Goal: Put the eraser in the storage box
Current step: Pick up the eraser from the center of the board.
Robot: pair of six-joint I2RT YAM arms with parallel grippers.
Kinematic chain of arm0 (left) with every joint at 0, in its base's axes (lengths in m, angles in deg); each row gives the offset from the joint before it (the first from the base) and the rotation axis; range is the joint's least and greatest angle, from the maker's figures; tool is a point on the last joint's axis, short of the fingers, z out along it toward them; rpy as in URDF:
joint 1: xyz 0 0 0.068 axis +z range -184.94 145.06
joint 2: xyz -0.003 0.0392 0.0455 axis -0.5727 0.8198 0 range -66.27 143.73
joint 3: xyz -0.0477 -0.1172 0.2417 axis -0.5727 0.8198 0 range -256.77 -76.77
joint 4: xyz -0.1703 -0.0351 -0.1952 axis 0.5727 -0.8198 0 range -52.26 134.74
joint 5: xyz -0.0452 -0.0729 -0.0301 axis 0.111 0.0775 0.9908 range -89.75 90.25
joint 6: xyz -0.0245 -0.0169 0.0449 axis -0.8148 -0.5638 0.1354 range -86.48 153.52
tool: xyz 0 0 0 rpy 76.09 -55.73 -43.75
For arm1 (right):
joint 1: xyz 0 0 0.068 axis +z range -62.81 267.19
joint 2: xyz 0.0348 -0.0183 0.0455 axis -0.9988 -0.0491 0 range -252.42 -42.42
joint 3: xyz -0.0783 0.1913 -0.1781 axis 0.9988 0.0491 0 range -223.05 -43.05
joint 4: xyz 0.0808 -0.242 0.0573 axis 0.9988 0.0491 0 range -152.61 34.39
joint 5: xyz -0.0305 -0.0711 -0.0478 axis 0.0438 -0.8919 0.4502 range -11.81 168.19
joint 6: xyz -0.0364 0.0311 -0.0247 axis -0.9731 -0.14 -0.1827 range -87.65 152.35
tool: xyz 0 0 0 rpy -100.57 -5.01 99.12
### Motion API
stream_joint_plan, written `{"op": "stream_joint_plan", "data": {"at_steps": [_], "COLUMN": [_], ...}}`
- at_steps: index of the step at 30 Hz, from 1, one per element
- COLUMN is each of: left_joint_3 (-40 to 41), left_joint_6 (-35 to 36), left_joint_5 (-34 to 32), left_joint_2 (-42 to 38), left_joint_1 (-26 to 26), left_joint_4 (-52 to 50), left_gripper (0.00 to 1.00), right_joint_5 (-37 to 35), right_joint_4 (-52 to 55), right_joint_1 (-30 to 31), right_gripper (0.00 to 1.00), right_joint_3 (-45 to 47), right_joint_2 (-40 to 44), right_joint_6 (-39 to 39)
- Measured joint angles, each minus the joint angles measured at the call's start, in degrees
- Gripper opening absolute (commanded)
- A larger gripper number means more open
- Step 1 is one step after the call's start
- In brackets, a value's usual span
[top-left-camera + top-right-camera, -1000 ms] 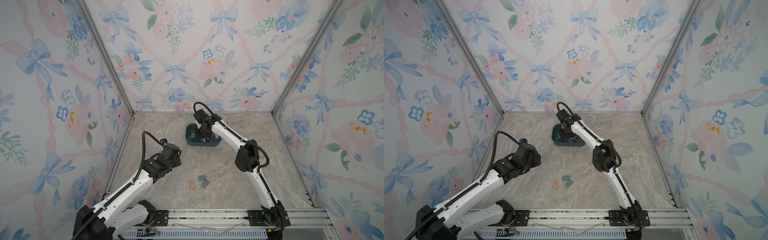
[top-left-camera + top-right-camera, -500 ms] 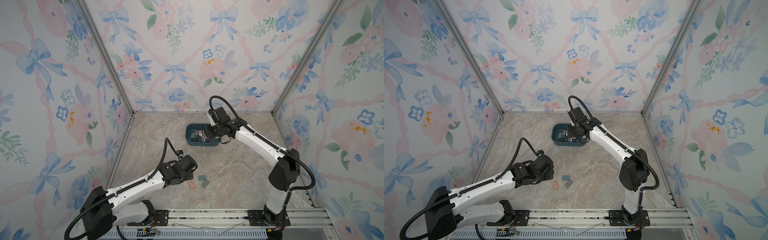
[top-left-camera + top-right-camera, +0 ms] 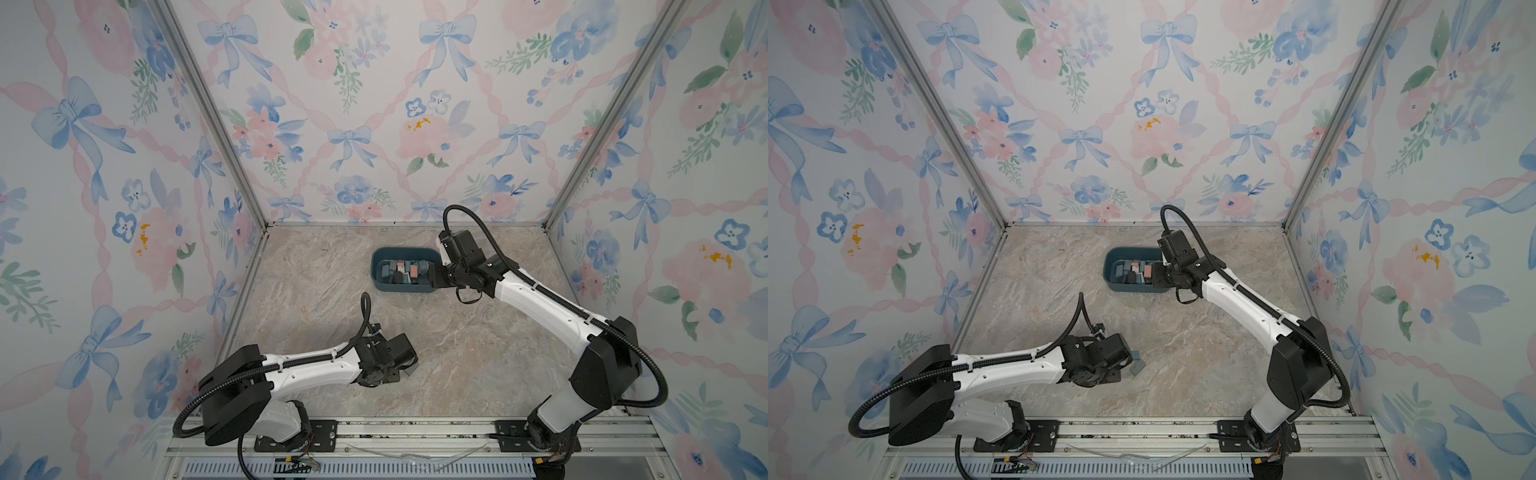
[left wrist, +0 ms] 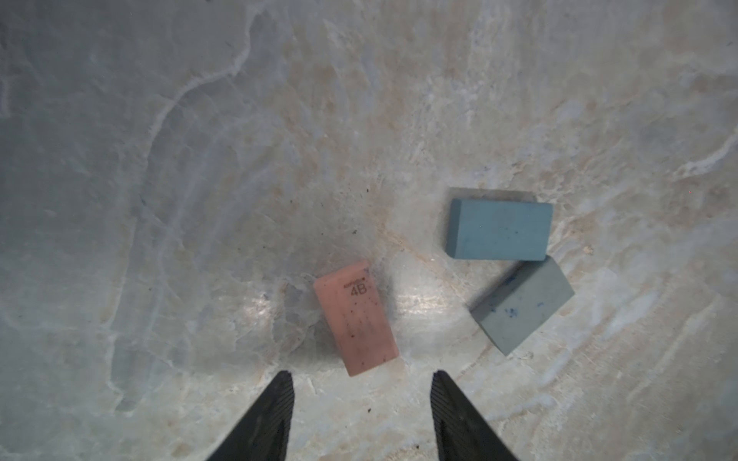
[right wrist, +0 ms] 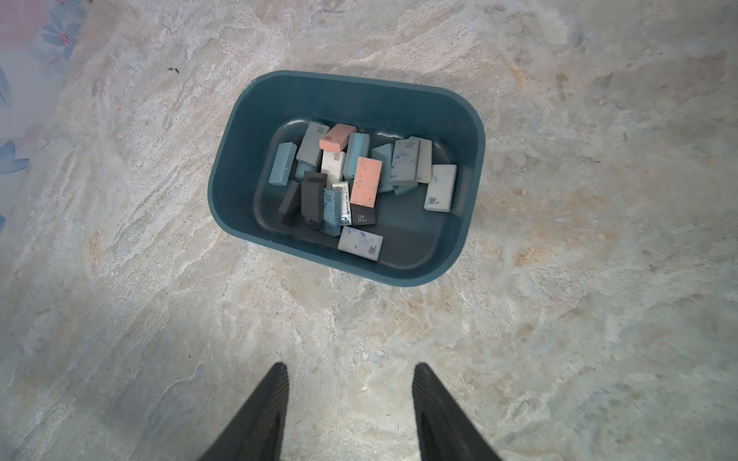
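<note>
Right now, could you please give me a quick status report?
Left gripper open, pink eraser just ahead, ungripped. Right gripper open, empty, by storage box. Blue eraser, grey eraser lie apart from pink; nothing blocking.

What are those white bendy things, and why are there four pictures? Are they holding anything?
Those are two robot arms, the left arm and the right arm, fixed to a rail at the front of the table. Two pictures look down from above, side by side like two eyes. The other two come from a small camera on each arm's wrist, looking past its pinching tool. The left tool is open and holds nothing. Beneath it, on the marble table, lie a pink eraser, a blue eraser and a grey eraser. The right tool is open and empty too. It faces the teal storage box, which holds a heap of erasers.
</note>
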Motion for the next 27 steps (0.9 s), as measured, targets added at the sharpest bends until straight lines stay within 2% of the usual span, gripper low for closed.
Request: {"op": "stream_joint_plan", "data": {"at_steps": [13,27], "left_joint_3": [-0.07,-0.24], "left_joint_6": [-3.15,-3.56], "left_joint_5": [0.09,0.44], "left_joint_2": [4.63,4.72], "left_joint_1": [1.31,4.20], "left_joint_4": [0.04,0.33], "left_gripper": [0.59,0.61], "right_joint_5": [0.07,0.46], "right_joint_4": [-1.68,-2.21], "right_joint_1": [-1.40,-2.08], "right_gripper": [0.53,0.53], "right_joint_3": [3.10,4.37], "right_joint_2": [0.98,1.05], "right_joint_6": [0.66,1.09]}}
